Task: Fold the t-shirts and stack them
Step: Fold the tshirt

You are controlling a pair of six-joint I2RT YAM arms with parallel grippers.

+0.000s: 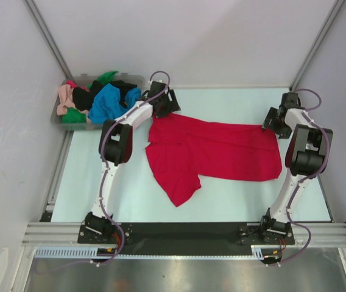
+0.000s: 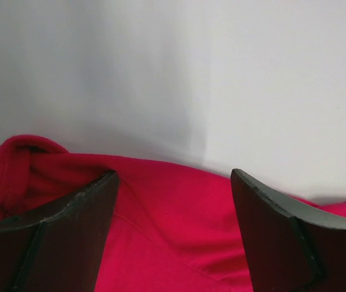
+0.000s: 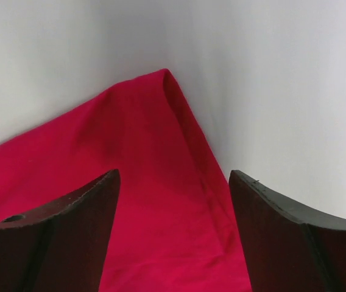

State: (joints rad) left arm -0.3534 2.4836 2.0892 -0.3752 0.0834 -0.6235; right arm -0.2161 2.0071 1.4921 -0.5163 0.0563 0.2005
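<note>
Red cloth fills the middle of the table [image 1: 234,194]: you have the large red t-shirt [image 1: 212,152] lying spread out flat, its long side running from 9 to 3 o'clock, with one flap reaching down toward 7 o'clock. Your left gripper [image 1: 165,103] sits at the shirt's 11 o'clock corner. In the left wrist view its jaws stand spread apart, with red cloth under and between them and a rumpled fold bunched up by the left-hand finger [image 2: 57,237]; they pinch nothing. Your right gripper [image 1: 273,121] is at the shirt's 2 o'clock corner. In the right wrist view its jaws are also spread, and a pointed corner of the red cloth runs up between them, not pinched. At 10 o'clock on the table, just beside your left arm, you have a clear grey bin [image 1: 56,115] holding the other shirts in a loose heap: a blue one [image 1: 109,102], a green one [image 1: 74,117], a black one [image 1: 84,97] and a peach-pink one [image 1: 65,94].
</note>
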